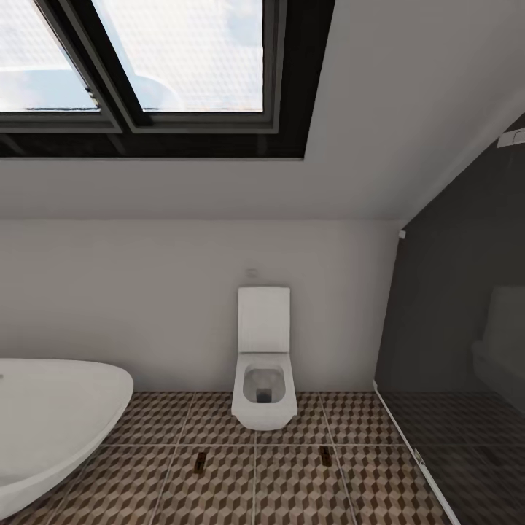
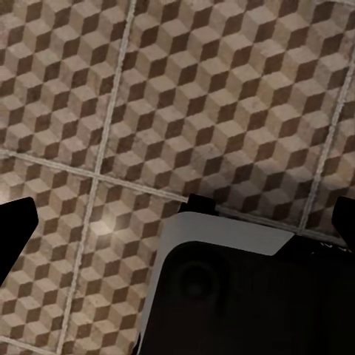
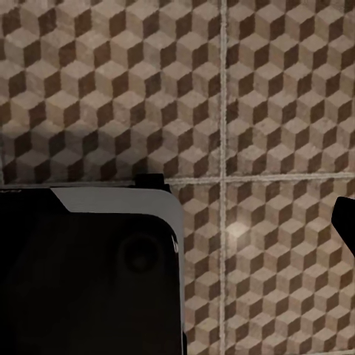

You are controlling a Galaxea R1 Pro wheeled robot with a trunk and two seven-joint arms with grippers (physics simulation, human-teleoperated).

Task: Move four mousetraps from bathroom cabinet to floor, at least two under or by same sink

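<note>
Two mousetraps lie flat on the bathroom floor (image 1: 284, 481) of cube-patterned tiles in the head view. One mousetrap (image 1: 200, 461) is left of the toilet's front, the other mousetrap (image 1: 326, 456) is right of it. In the left wrist view my left gripper (image 2: 177, 222) is open over bare tiles, with its dark fingertips (image 2: 15, 229) at the two side edges. My right gripper (image 3: 177, 222) hangs open over tiles, with one fingertip (image 3: 345, 222) at the edge and nothing held. The cabinet is out of view.
A white toilet (image 1: 263, 364) stands against the far wall. A large white rounded basin (image 1: 51, 423) juts in at the left; I cannot tell whether it is a sink or a tub. A dark glass shower partition (image 1: 452, 350) closes the right. Both wrist views show part of my dark body (image 2: 244, 303).
</note>
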